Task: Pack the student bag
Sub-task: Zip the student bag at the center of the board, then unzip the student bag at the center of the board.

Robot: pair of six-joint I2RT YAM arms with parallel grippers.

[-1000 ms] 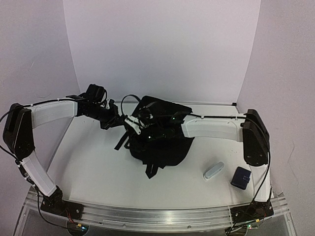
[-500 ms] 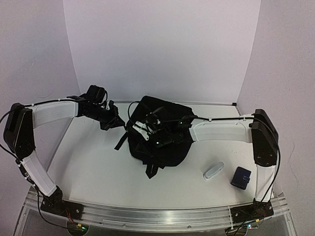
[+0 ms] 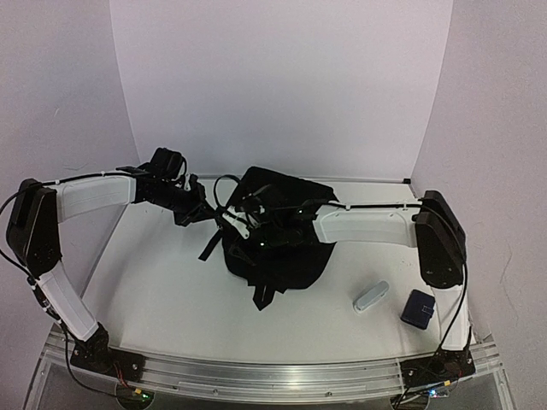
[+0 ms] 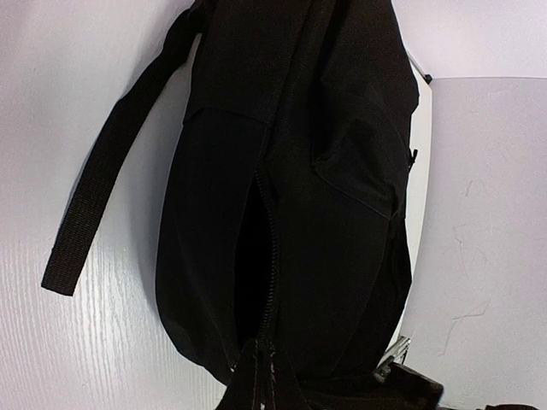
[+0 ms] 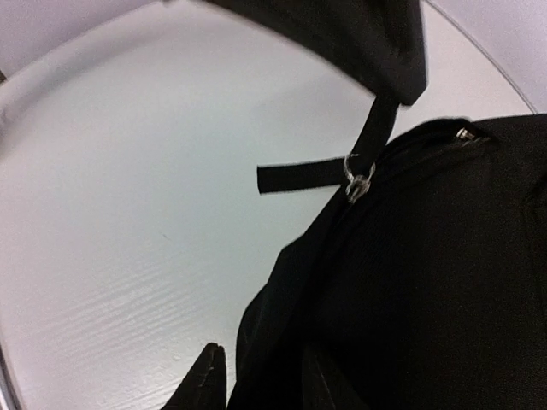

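Note:
The student bag [image 3: 278,235] is a black backpack lying in the middle of the table, with webbing straps trailing to its left and front. My left gripper [image 3: 208,212] is at the bag's left edge. In the left wrist view the bag [image 4: 299,196] fills the middle of the frame, its zipper [image 4: 267,256] partly open, and my left gripper [image 4: 261,384] is pinched shut on the fabric at the zipper's near end. My right gripper [image 3: 248,224] is on the bag's upper left part. In the right wrist view my right gripper [image 5: 256,384] is closing on the bag's edge [image 5: 402,282]; both fingertips show, one on each side of it.
A pale oblong item [image 3: 372,296] and a small dark-blue pouch [image 3: 418,307] lie on the white table [image 3: 162,290] at the front right. A loose strap [image 4: 94,205] lies left of the bag. White walls stand close on three sides.

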